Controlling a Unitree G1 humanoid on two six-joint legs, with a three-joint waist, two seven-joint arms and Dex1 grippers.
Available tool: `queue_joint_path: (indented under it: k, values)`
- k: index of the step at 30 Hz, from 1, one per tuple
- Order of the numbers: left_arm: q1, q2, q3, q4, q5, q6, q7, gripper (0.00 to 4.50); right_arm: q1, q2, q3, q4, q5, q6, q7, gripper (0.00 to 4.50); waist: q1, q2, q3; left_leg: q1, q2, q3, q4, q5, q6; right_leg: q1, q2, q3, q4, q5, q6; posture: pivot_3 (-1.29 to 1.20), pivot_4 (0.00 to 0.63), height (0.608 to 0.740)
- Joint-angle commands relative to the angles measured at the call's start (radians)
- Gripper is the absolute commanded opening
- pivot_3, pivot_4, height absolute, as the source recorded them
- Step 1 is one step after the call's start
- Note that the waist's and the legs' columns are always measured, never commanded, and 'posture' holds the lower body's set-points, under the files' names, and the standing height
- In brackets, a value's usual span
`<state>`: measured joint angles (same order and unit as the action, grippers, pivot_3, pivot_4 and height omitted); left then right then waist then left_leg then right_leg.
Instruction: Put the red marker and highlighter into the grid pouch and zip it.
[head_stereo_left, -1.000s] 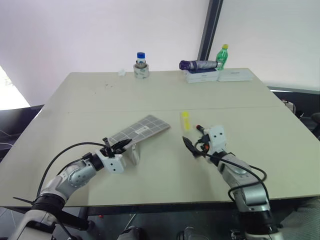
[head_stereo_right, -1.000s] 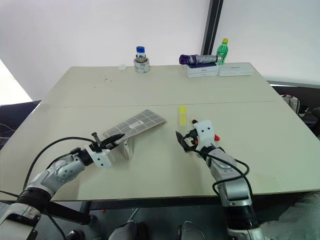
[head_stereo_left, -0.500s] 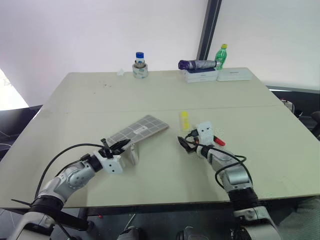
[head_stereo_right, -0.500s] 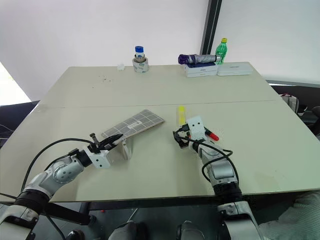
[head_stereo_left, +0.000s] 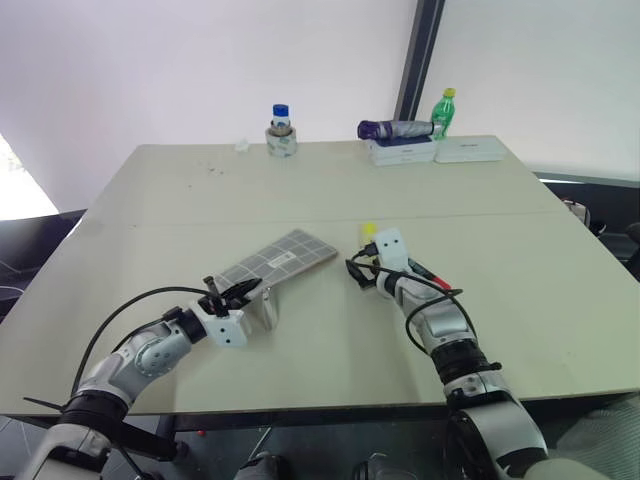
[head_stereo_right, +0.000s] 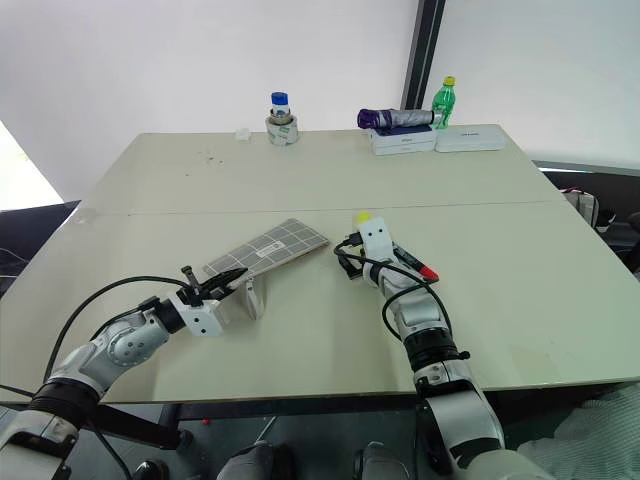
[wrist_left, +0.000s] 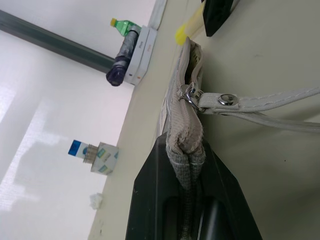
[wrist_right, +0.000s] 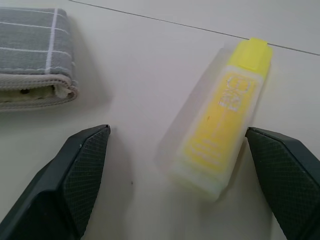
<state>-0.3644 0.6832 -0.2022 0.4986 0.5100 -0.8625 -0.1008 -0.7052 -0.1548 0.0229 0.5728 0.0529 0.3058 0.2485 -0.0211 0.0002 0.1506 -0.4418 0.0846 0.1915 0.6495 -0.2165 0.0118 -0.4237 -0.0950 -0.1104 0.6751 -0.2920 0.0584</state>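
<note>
So we're at the pick-up step for the stubby yellow plastic highlighter (wrist_right: 221, 129): our right gripper (wrist_right: 182, 182) sits low with its black fingers spread wide on either side of it, nothing squeezed yet. It lies flat on the beige table (head_stereo_left: 200, 200), just right of the flat grey grid-lined fabric pouch (head_stereo_left: 280, 257), long axis running away from us, cap at the far end. Next we'd guess: ease forward, pinch across the barrel. Our left gripper (wrist_left: 185, 165) is clamped on the pouch's near edge by the zipper pull.
</note>
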Motion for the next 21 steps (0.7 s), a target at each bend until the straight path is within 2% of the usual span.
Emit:
queue_joint_path:
  k: [1, 5, 6, 12, 16, 21]
  values:
    - [0.008, 0.0, -0.001, -0.012, -0.006, 0.008, -0.012, 0.0, -0.023, 0.014, -0.024, 0.048, 0.002, -0.012, -0.03, 3.12, 0.001, 0.0, 0.0, 0.0, 0.0, 0.0, 0.0, 0.0, 0.0, 0.0, 0.0, 0.0, 0.0, 0.0, 0.0, 0.0, 0.15, 0.74]
    - [0.014, 0.004, 0.003, -0.026, -0.015, 0.013, -0.023, 0.0, -0.022, 0.011, -0.018, 0.052, -0.003, -0.026, -0.028, 1.09, 0.001, 0.0, 0.0, 0.0, 0.0, 0.0, 0.0, 0.0, 0.0, 0.0, -0.001, 0.0, 0.0, 0.0, 0.0, 0.0, 0.15, 0.74]
    - [0.014, 0.004, 0.004, -0.028, -0.016, 0.014, -0.025, 0.0, -0.02, 0.01, -0.02, 0.049, 0.001, -0.024, -0.025, 0.81, 0.001, 0.0, 0.0, 0.0, 0.0, 0.0, 0.0, 0.0, 0.0, 0.0, -0.001, 0.0, 0.0, 0.0, 0.0, 0.0, 0.15, 0.74]
    - [0.009, -0.005, 0.001, -0.038, -0.019, 0.023, -0.036, 0.0, 0.014, -0.019, -0.006, -0.024, -0.003, -0.024, 0.01, 0.82, 0.005, 0.0, 0.0, 0.0, 0.0, 0.0, 0.0, 0.0, 0.0, 0.0, -0.001, 0.0, 0.0, 0.0, 0.0, 0.0, 0.15, 0.74]
    - [0.006, -0.009, 0.002, -0.044, -0.024, 0.028, -0.042, 0.0, 0.093, -0.106, -0.014, -0.256, 0.107, 0.04, 0.231, 0.82, 0.009, 0.0, 0.0, -0.001, 0.0, 0.0, 0.0, 0.0, 0.001, 0.0, -0.002, 0.0, 0.0, 0.0, 0.001, 0.0, 0.15, 0.74]
    - [0.009, -0.023, 0.016, -0.044, -0.086, 0.034, -0.064, 0.0, 0.202, -0.295, 0.01, -0.491, 0.221, 0.092, 0.545, 0.82, 0.005, 0.0, 0.0, -0.001, 0.0, -0.001, -0.001, -0.004, 0.007, -0.001, -0.002, 0.0, -0.001, 0.0, 0.001, 0.0, 0.15, 0.74]
